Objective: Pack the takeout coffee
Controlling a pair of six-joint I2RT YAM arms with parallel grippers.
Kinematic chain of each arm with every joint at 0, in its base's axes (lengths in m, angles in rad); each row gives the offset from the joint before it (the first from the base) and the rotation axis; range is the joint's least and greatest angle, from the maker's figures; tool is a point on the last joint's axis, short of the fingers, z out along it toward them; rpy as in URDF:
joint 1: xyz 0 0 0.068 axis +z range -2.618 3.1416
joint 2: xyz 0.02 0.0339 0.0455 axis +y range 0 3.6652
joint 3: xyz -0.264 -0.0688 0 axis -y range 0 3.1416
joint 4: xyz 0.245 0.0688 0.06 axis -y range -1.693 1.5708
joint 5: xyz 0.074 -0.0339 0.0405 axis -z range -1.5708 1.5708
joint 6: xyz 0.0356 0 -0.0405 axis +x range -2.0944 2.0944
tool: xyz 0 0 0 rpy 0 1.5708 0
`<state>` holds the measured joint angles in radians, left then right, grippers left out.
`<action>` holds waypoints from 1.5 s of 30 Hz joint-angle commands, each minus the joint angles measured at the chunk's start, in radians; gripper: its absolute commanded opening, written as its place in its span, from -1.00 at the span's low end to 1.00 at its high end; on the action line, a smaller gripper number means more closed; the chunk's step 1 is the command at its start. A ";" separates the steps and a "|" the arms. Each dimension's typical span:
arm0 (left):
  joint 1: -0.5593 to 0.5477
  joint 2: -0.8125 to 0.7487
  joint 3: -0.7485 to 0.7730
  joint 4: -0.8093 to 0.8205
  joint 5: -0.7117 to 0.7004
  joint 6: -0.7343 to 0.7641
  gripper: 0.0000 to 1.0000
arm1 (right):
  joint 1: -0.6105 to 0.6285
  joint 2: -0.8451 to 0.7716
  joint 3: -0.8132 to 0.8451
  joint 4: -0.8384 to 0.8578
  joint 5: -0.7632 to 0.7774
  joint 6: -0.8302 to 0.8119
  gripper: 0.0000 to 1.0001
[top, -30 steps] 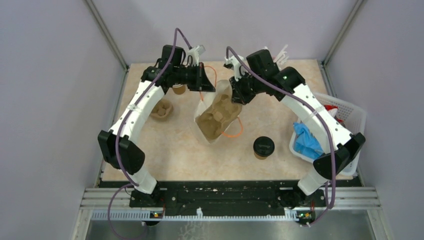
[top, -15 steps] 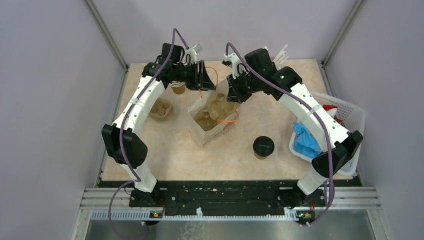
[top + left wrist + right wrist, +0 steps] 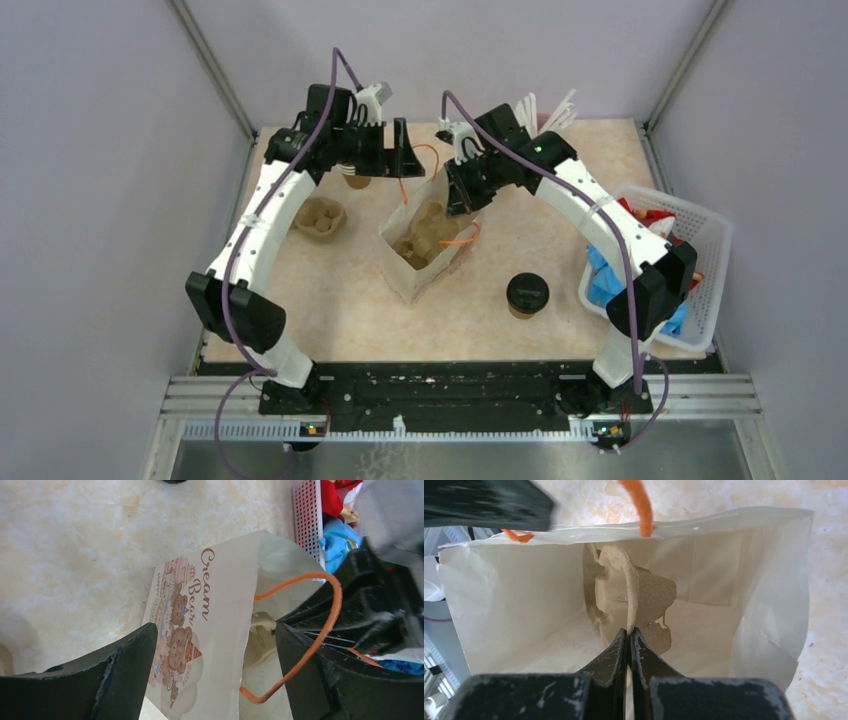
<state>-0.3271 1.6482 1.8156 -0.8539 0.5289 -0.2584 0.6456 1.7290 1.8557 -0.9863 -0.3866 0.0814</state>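
Cup carrier (image 3: 634, 597): edge-on inside the paper bag (image 3: 428, 275), pockets mostly hidden.
Right gripper (image 3: 629, 630): fingertips lost in the bag mouth in the top view.
Paper cup (image 3: 355, 180): top covered by the left arm (image 3: 330, 138).
Basket (image 3: 308, 520): cut by the left wrist view's edge, contents blurred.
Black object (image 3: 173, 481): cut off at top edge, unidentifiable.

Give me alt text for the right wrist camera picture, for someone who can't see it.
The right hand, shut, pinches the rim of a brown cardboard cup carrier inside an open white paper bag. An orange handle crosses the bag's top edge.
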 commanded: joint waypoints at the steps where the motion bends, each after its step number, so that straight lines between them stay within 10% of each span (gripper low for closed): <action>1: 0.002 -0.111 -0.026 0.056 -0.048 0.042 0.93 | -0.009 -0.007 0.047 -0.013 -0.032 0.056 -1.00; 24: 0.002 -0.347 -0.163 0.241 -0.170 0.070 0.97 | -0.024 -0.011 0.004 0.030 -0.085 0.084 -0.97; 30: 0.003 -0.346 -0.127 0.151 -0.269 0.035 0.97 | -0.015 0.042 0.384 -0.286 0.221 0.043 0.37; 45: 0.004 -0.322 -0.118 -0.187 -0.292 -0.163 0.87 | -0.015 -0.156 0.130 -0.136 0.389 0.091 0.57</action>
<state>-0.3271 1.3178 1.6543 -0.8566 0.2977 -0.2913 0.6319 1.5490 2.0640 -1.2118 -0.0273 0.2035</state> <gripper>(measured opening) 0.948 0.783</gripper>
